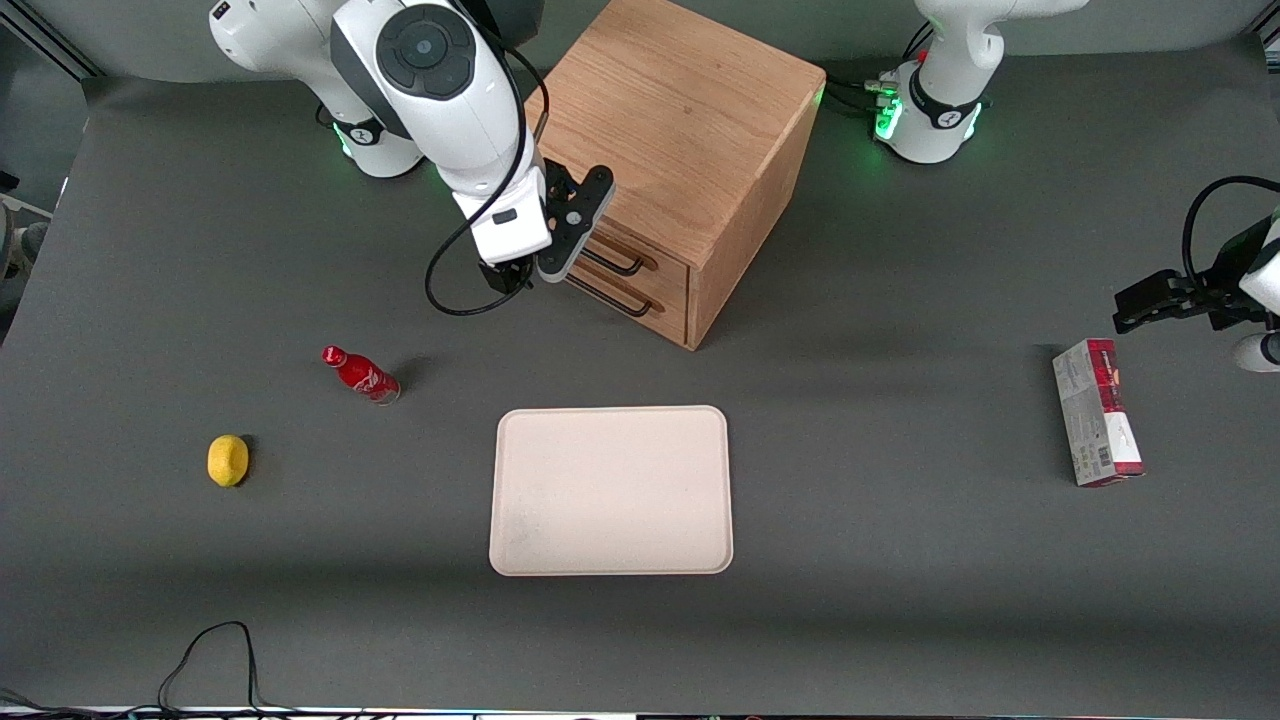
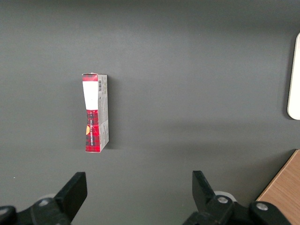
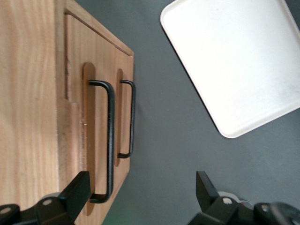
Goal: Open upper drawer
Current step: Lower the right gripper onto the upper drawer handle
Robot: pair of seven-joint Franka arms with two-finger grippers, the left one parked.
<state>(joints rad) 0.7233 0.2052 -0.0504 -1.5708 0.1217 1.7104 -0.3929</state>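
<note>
The light oak cabinet [image 1: 680, 110] stands at the back middle of the table. Its upper drawer [image 1: 668, 266] is shut, and so is the lower one. The upper drawer's thin black bar handle [image 1: 618, 263] sits just above the lower drawer's identical handle [image 1: 620, 299]. My right gripper [image 1: 530, 272] hangs in front of the drawer fronts at the working arm's end of the handles, fingers open and empty. In the right wrist view the gripper [image 3: 140, 192] is open wide. One finger [image 3: 75, 192] is beside the end of the upper handle [image 3: 110, 136]. The lower handle [image 3: 131, 117] is next to it.
A cream tray [image 1: 611, 490] lies nearer the front camera than the cabinet and shows in the right wrist view [image 3: 234, 61]. A red bottle [image 1: 362, 374] and a lemon [image 1: 228, 460] lie toward the working arm's end. A red-and-grey box [image 1: 1096, 412] lies toward the parked arm's end.
</note>
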